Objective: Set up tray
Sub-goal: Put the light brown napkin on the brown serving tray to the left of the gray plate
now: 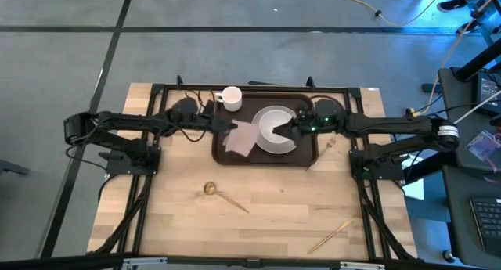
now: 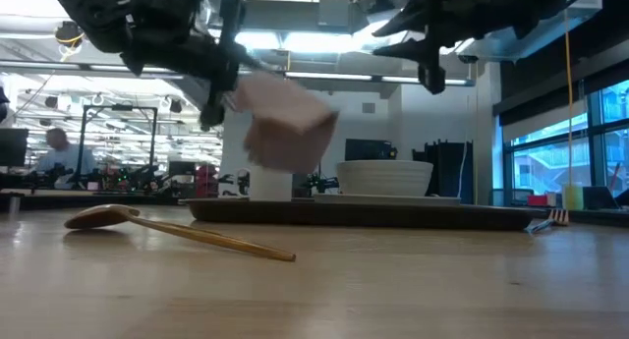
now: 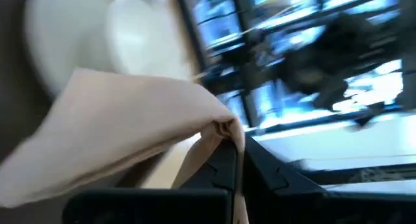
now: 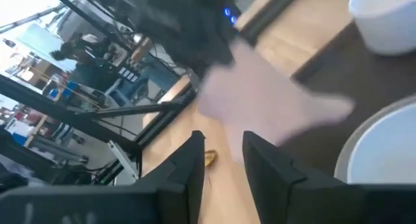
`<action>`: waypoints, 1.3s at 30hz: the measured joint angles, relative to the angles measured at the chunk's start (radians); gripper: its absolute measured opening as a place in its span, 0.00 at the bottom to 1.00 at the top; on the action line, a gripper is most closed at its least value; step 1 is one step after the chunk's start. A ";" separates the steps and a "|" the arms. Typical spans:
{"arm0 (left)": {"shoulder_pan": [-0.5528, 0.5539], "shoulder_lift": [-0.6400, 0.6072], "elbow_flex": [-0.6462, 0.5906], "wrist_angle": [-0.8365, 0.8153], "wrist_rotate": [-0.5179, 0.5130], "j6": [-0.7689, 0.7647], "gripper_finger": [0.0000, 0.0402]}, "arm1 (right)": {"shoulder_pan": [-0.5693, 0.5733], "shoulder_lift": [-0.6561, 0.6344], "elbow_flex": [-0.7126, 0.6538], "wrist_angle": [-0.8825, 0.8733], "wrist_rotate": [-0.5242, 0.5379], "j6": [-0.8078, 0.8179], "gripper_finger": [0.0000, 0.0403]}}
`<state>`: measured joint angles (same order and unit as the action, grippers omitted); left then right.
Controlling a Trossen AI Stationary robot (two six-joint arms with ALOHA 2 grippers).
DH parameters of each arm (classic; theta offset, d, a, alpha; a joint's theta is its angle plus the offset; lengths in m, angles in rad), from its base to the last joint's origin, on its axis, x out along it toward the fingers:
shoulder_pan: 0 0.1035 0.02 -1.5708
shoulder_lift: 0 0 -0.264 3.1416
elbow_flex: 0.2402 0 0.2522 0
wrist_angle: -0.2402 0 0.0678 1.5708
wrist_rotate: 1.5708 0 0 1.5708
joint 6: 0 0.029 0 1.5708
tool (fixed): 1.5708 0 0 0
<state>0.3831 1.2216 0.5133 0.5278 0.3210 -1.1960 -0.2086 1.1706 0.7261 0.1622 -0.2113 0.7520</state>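
High view: I'm pinching the limp napkin (image 1: pixel 240 139) by one edge with my left gripper (image 1: pixel 221 123) over the stiff tray (image 1: pixel 227 156); my right gripper (image 1: pixel 291 129), part-open, is hovering empty.

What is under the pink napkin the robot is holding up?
The napkin, pinched by the left gripper, hangs over the tray, beside the plate. The tray floor beneath it is hidden from above.

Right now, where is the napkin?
In the high view the napkin hangs from the left gripper, whose fingers are shut on it, over the left part of the tray, beside the plate.
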 joint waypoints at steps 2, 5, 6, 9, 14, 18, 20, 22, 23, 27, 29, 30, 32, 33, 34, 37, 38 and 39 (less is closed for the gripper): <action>0.008 -0.001 0.000 0.080 0.013 -0.034 0.01 | 0.005 0.019 0.000 0.001 -0.001 0.028 0.28; 0.023 -0.001 0.004 0.161 0.044 -0.064 0.01 | 0.005 0.035 0.000 0.050 -0.002 0.072 0.36; 0.028 -0.001 0.010 0.169 0.052 -0.068 0.01 | 0.006 0.039 0.000 0.076 -0.001 0.083 0.40; 0.043 -0.001 0.029 0.215 0.058 -0.068 0.01 | 0.005 0.041 0.000 0.141 0.002 0.123 0.55; 0.058 -0.001 0.063 0.341 0.064 -0.078 0.01 | 0.017 0.042 0.000 0.143 0.091 0.198 0.76; 0.058 -0.001 0.090 0.359 0.064 -0.090 0.01 | 0.046 0.074 0.000 0.211 0.152 0.202 0.82; 0.058 -0.001 0.100 0.360 0.064 -0.090 0.01 | 0.056 0.097 0.000 0.276 0.164 0.209 0.83; 0.058 -0.001 0.106 0.360 0.063 -0.076 0.01 | 0.062 0.128 0.000 0.333 0.171 0.209 0.83; 0.058 -0.001 0.108 0.360 0.063 -0.070 0.01 | 0.064 0.146 0.000 0.369 0.176 0.209 0.83; 0.058 -0.001 0.115 0.360 0.061 -0.066 0.01 | 0.064 0.204 0.015 0.495 0.177 0.206 0.83; 0.058 -0.001 0.115 0.359 0.059 -0.063 0.01 | 0.064 0.232 0.041 0.499 0.175 0.189 0.83; 0.058 -0.001 0.115 0.360 0.058 -0.058 0.01 | 0.064 0.246 0.057 0.497 0.168 0.185 0.82; 0.058 -0.001 0.115 0.366 0.055 -0.057 0.01 | 0.064 0.272 0.089 0.499 0.144 0.182 0.80; 0.058 -0.001 0.115 0.368 0.055 -0.056 0.01 | 0.064 0.284 0.105 0.500 0.131 0.180 0.78; 0.058 -0.001 0.115 0.369 0.055 -0.055 0.01 | 0.064 0.297 0.120 0.500 0.118 0.179 0.76; 0.058 -0.001 0.115 0.371 0.055 -0.055 0.01 | 0.064 0.316 0.151 0.494 0.087 0.179 0.66; 0.058 -0.001 0.115 0.373 0.055 -0.055 0.01 | 0.064 0.316 0.157 0.494 0.081 0.180 0.62; 0.058 -0.001 0.115 0.375 0.055 -0.055 0.01 | 0.064 0.315 0.160 0.495 0.079 0.179 0.58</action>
<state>0.4416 1.2205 0.6281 0.9024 0.3759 -1.2507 -0.1444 1.4861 0.8863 0.6567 -0.1322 0.9314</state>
